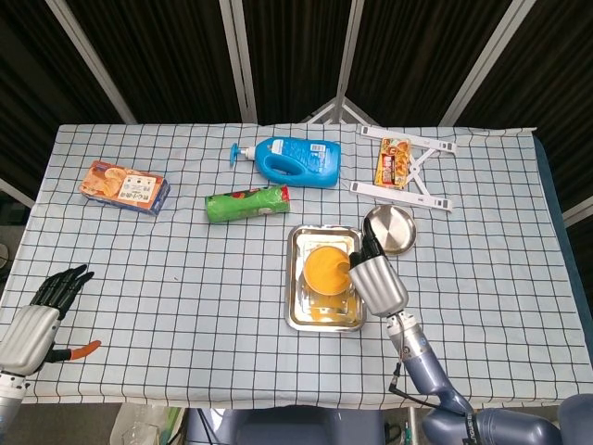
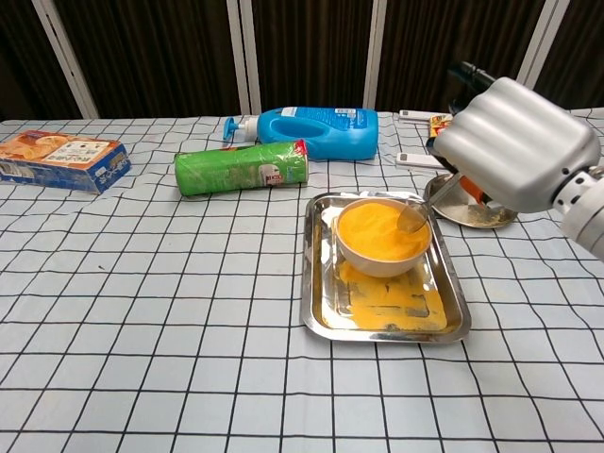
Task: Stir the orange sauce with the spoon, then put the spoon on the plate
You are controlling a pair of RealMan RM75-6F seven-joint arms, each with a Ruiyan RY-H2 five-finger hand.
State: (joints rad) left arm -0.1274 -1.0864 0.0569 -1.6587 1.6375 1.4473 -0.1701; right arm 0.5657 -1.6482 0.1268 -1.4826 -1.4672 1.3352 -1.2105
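A white bowl of orange sauce (image 2: 382, 232) (image 1: 323, 267) stands in a steel tray (image 2: 326, 302) (image 1: 295, 306). My right hand (image 2: 516, 156) (image 1: 377, 281) holds a metal spoon (image 2: 413, 217), whose bowl hangs just above the sauce at the right rim. The small round steel plate (image 2: 491, 217) (image 1: 391, 229) lies right of the tray, partly hidden behind the hand in the chest view. My left hand (image 1: 42, 317) hovers over the table's front left corner, fingers apart, holding nothing.
A green can (image 2: 242, 167) lies on its side behind the tray, with a blue detergent bottle (image 2: 311, 131) beyond it. An orange box (image 2: 62, 159) sits far left. A white stand with a snack pack (image 1: 397, 161) is at the back right.
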